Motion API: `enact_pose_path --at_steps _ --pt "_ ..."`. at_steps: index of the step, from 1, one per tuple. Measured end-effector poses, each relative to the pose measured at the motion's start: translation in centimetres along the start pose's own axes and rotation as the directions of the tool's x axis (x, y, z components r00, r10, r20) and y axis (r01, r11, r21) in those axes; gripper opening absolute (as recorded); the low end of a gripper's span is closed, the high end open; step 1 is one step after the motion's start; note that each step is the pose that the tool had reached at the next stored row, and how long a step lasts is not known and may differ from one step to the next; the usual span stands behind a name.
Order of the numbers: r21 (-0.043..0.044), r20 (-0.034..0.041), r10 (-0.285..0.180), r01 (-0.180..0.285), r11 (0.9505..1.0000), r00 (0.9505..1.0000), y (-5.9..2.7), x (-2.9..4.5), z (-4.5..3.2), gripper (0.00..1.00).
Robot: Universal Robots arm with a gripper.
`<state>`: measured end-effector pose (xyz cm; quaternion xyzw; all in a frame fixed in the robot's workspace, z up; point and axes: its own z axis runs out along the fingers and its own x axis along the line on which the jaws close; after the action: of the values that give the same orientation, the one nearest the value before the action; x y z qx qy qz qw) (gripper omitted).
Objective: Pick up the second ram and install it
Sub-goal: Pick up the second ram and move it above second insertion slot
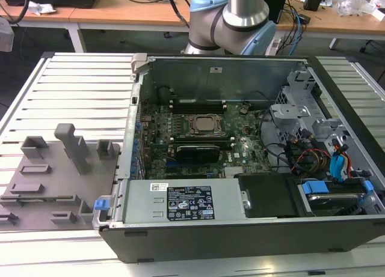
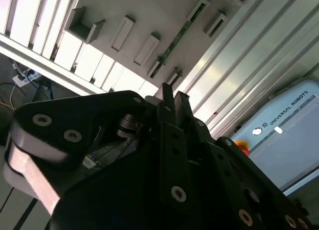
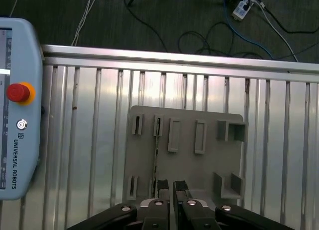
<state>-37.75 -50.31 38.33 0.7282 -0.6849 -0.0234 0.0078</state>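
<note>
Sticker (image 1: 189,203), black and white with dense print, on the grey metal box at the front of the open computer case (image 1: 240,232). Pale pendant (image 3: 27,55) carries lettering and a red button (image 3: 17,93). Bench (image 3: 89,150): ribbed aluminium. Tray (image 3: 187,115): matt grey plastic with blocky rectangular slots. Second ram (image 3: 156,155) (image 2: 182,33): thin green stick, standing on edge in a tray slot, seen in both wrist views. Gripper (image 3: 170,184) (image 2: 174,96): black, above the tray's edge, high up and well away from the stick. Jaws a narrow slit apart, holding nothing.
</note>
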Motion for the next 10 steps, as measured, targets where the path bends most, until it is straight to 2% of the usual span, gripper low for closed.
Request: enact_pose_path --at_steps 2,3,4,9,10 --pt "-0.0001 0.0000 -0.001 0.001 1.0000 1.0000 0.00 0.00 0.00 0.30" --pt "-0.0001 0.0000 -0.001 0.001 1.0000 1.0000 0.00 0.00 0.00 0.30" --pt "0.0000 0.0000 -0.002 0.002 1.0000 1.0000 0.00 0.00 0.00 0.36" --pt "-0.0001 -0.0001 -0.003 0.003 1.0000 1.0000 0.00 0.00 0.02 0.36" --pt "0.0002 0.0003 0.008 -0.008 1.0000 1.0000 -0.01 0.00 0.08 0.36"
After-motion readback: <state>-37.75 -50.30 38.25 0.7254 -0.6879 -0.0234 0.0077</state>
